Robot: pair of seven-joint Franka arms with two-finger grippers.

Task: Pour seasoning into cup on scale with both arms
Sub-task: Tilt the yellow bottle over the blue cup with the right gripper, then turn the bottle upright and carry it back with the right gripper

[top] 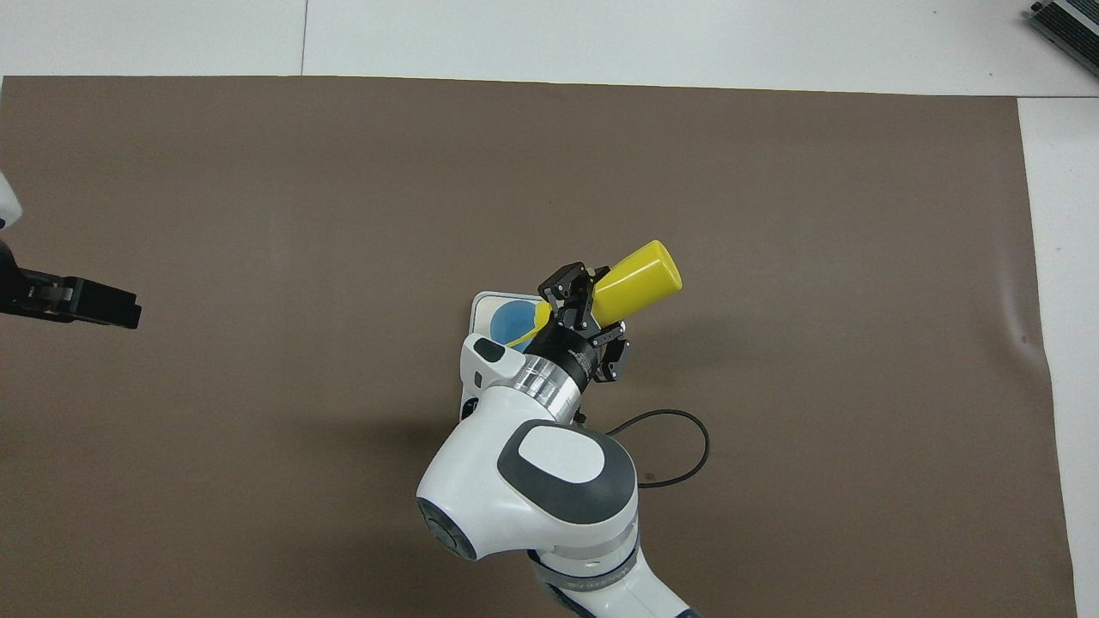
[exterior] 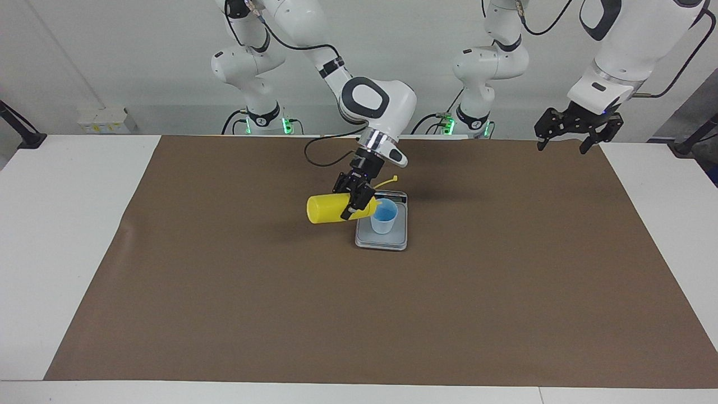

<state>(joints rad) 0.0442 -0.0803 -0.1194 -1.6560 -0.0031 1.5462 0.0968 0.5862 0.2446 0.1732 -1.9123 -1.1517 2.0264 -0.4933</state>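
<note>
The yellow seasoning bottle (exterior: 328,209) (top: 640,281) lies tipped on its side in the air. My right gripper (exterior: 354,202) (top: 586,319) is shut on it near the nozzle end. Its nozzle points into the light-blue cup (exterior: 384,216) (top: 513,319), and the thin cap strap (exterior: 387,182) sticks out above. The cup stands upright on the silver-grey scale (exterior: 381,239) (top: 478,307) in the middle of the brown mat. My left gripper (exterior: 565,140) (top: 81,302) waits open in the air over the mat's edge at the left arm's end, holding nothing.
A brown mat (exterior: 505,269) covers most of the white table (exterior: 61,224). The right arm's black cable (exterior: 320,160) (top: 678,446) loops over the mat on the robots' side of the scale. A dark device (top: 1069,21) sits at the table's farthest corner.
</note>
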